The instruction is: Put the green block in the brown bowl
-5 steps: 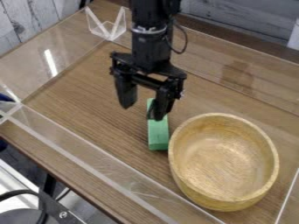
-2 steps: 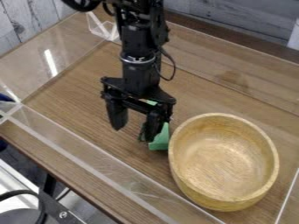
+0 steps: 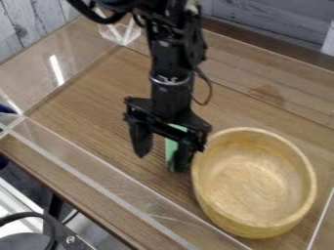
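Lowered and shifted toward the large round light-tan wooden bowl [image 3: 255,180] since the earlier frames, the black hand [image 3: 164,150] now points almost straight down at the wood-grain counter [image 3: 92,107], just beside the bowl's near rim. Its two fingers [image 3: 141,140] stand spread wide, released, straddling the small bright green rectangular block [image 3: 174,153]. The block lies on the counter between the fingers, touching or nearly touching the bowl's outer wall; contact with the fingers cannot be determined. A clear plastic wall [image 3: 78,156] borders the counter, very close to the bowl.
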`<act>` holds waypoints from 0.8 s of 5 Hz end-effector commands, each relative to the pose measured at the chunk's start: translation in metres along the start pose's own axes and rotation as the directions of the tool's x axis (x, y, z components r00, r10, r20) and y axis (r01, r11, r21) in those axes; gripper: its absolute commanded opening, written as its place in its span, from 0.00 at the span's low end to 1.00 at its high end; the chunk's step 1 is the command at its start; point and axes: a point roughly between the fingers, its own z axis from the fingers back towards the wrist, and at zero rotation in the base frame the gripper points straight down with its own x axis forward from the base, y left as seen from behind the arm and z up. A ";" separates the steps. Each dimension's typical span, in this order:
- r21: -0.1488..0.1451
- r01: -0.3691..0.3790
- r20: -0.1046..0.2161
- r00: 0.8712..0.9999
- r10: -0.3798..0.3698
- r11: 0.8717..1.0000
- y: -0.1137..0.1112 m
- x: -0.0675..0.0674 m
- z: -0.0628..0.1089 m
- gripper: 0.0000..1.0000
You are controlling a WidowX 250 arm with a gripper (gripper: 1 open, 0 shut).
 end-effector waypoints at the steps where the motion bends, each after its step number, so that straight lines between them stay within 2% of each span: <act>1: -0.029 -0.110 0.027 0.993 0.111 0.994 0.000 0.012 0.016 1.00; 3: -0.043 -0.242 -0.037 0.970 0.240 0.969 0.010 0.023 0.013 1.00; 4: -0.048 -0.275 -0.040 0.961 0.274 0.960 0.009 0.025 0.017 1.00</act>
